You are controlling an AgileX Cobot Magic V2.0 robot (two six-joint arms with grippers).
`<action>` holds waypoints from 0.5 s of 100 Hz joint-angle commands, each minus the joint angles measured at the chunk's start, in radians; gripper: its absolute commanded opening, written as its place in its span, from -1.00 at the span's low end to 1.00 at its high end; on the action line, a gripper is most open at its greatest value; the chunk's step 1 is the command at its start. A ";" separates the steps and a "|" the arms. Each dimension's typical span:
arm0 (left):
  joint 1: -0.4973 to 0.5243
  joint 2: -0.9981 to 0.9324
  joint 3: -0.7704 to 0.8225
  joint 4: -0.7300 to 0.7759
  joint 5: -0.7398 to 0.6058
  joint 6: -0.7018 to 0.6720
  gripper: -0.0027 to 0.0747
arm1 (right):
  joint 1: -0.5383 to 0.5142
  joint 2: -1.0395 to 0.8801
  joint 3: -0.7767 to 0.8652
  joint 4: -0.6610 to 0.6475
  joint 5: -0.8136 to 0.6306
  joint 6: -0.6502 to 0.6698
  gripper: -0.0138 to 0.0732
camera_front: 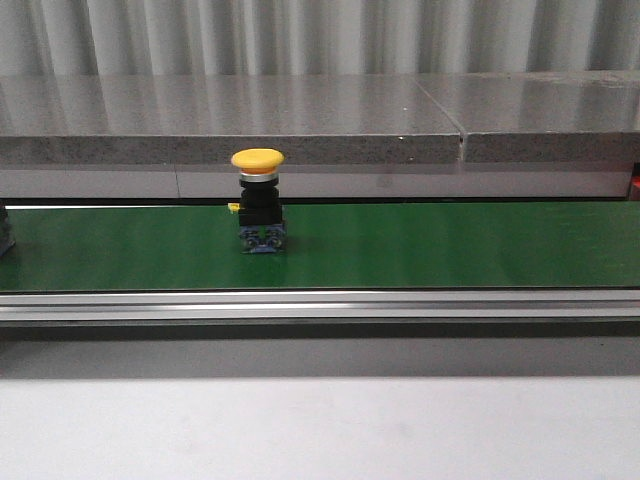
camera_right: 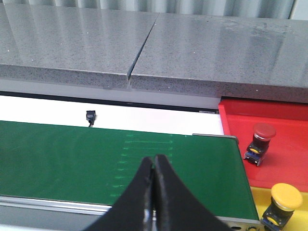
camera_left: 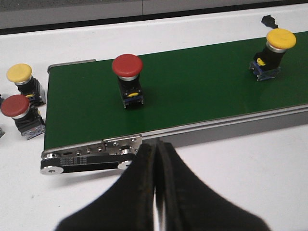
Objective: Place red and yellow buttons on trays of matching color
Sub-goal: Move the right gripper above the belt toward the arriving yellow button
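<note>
Two grippers, both pressed shut with nothing between the fingers. The left gripper [camera_left: 156, 159] hangs over the white table [camera_left: 231, 173] just off the near rail of the green belt [camera_left: 192, 91], close to the belt's roller end [camera_left: 91, 156]. On the belt beyond it, nearest the fingertips, a red button [camera_left: 128, 79] stands upright on its black base; well along the belt from that one stands a yellow button [camera_left: 272, 53], also upright, the same one the front view shows alone on the green strip [camera_front: 258, 200]. Off the belt's end, on the table, a second yellow button [camera_left: 21, 82] and a second red button [camera_left: 19, 115] sit just beside each other, well apart from the left gripper. The right gripper [camera_right: 154, 166] hovers above the other end of the belt [camera_right: 62, 154], its closed tips over bare green. Past that end lies the red tray [camera_right: 279, 113], with a red button [camera_right: 260, 142] standing in it, and next to it the yellow tray [camera_right: 257, 202], where a yellow-capped button [camera_right: 284, 202] sits at the picture's edge. Both trays are off to one side of the right gripper, near but not touching it. A small black plug [camera_right: 90, 117] lies on the table behind the belt, and a grey stone ledge [camera_right: 72, 48] runs along the back.
</note>
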 commanded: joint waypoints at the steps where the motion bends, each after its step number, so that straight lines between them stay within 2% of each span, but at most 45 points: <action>1: -0.009 -0.057 0.006 -0.015 -0.045 0.002 -0.98 | 0.000 0.006 -0.026 -0.006 -0.075 -0.007 -0.84; 23: -0.007 -0.188 0.051 -0.015 -0.047 0.002 -0.98 | 0.000 0.006 -0.026 -0.006 -0.076 -0.007 -0.84; 50: -0.007 -0.212 0.051 -0.015 -0.047 0.002 -0.98 | 0.000 0.008 -0.045 -0.006 -0.055 -0.007 -0.84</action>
